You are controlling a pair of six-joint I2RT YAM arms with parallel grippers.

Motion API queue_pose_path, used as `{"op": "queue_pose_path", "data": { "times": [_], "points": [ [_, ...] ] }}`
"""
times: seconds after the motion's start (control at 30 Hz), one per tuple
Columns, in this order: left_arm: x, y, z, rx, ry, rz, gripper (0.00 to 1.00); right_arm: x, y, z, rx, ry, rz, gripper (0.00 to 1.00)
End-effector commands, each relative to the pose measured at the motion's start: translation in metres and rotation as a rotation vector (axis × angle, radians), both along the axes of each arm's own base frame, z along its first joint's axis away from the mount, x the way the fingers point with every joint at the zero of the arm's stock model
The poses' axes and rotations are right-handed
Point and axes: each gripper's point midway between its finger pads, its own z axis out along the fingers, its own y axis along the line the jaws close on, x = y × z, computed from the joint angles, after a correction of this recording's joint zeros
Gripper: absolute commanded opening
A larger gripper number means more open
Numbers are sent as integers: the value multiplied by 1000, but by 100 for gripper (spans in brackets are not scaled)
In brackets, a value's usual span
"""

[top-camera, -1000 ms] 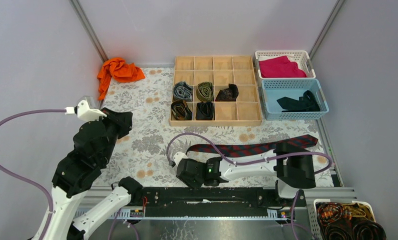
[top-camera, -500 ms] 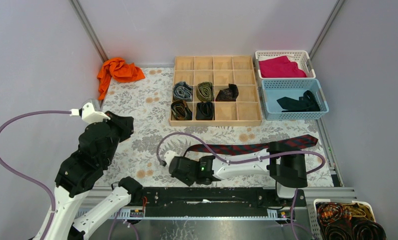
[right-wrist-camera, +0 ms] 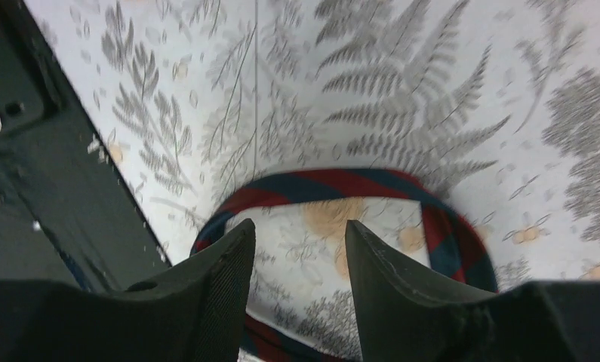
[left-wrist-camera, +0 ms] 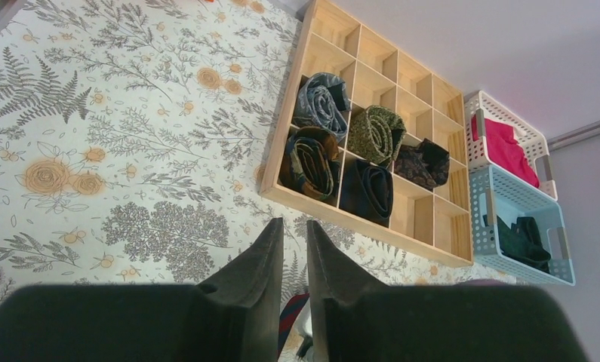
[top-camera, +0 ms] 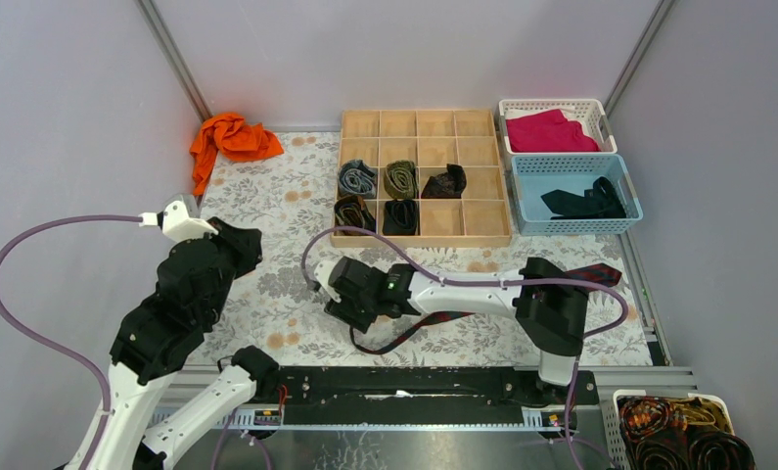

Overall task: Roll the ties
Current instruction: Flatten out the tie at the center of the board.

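A: Where's the striped tie (right-wrist-camera: pixel 328 183)?
B: On the floral mat (top-camera: pixel 267 196), between the wooden tray (top-camera: pixel 422 236) and the black rail (top-camera: pixel 414 384). One end is curled in a loose loop, the other lies out by the mat's right edge.
A: Handling?
B: Light, limp, probably slick. I'd pinch it flat at the looped end's tip, or it slumps.
A: Jaws?
B: The right gripper (right-wrist-camera: pixel 298 232) is spread above the loop, empty. The left gripper (left-wrist-camera: pixel 294 235) is raised, fingers a narrow slit apart, empty.
A: Room?
B: Open mat leftward, but the rail is close on the near side.
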Motion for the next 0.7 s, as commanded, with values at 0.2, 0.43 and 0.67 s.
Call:
{"op": "queue_pose_path", "data": {
  "times": [0.2,0.43,0.67],
  "points": [
    [5,-4,-5,10,2,-9,25,-58,-23,-6,15,131,74,55],
    [6,-10,-10,-3,14,-31,25,-74,-18,-17,18,96,52,54],
    [5,-10,-13,-7,17,-36,25,-77,-17,-30,-26,89,53,52]
  ]
}}
